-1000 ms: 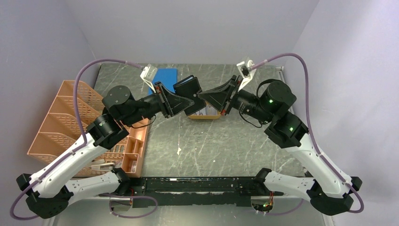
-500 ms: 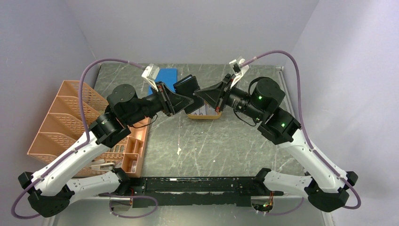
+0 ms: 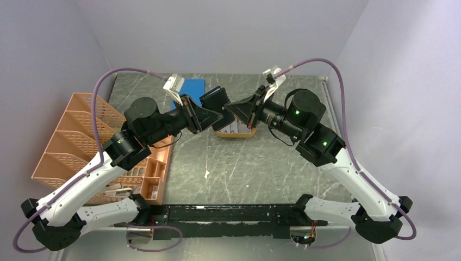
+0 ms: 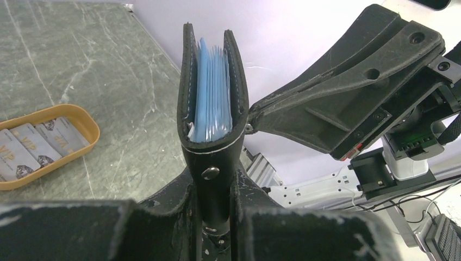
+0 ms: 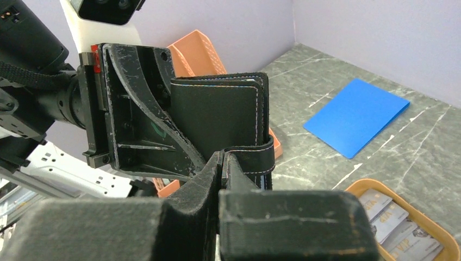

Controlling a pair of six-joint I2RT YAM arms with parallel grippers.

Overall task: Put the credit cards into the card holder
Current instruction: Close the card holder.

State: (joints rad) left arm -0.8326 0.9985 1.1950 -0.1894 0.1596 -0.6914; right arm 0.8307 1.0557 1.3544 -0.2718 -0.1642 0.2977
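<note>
The card holder [image 4: 213, 109], a black wallet with bluish inner pockets, stands upright in the air above the table. My left gripper [image 4: 215, 185] is shut on its lower spine. My right gripper [image 5: 224, 157] is shut on the holder's snap tab [image 5: 255, 157], its fingertips pressed together on the strap. From above, both grippers meet at the card holder [image 3: 213, 99], the left gripper [image 3: 220, 115] from the left and the right gripper [image 3: 228, 107] from the right. Several credit cards [image 4: 32, 144] lie flat in an orange oval tray [image 4: 89, 122] below; the cards [image 5: 391, 223] also show at the right wrist view's lower right.
A blue flat sheet [image 3: 190, 89] lies at the back of the table, left of the wallet. An orange mesh file rack [image 3: 70, 136] and a small orange organiser [image 3: 155, 174] sit along the left side. The tray [image 3: 237, 134] rests under the grippers.
My right arm has shifted a little to the left, staying at the wallet. The left arm and the card holder have barely moved.
</note>
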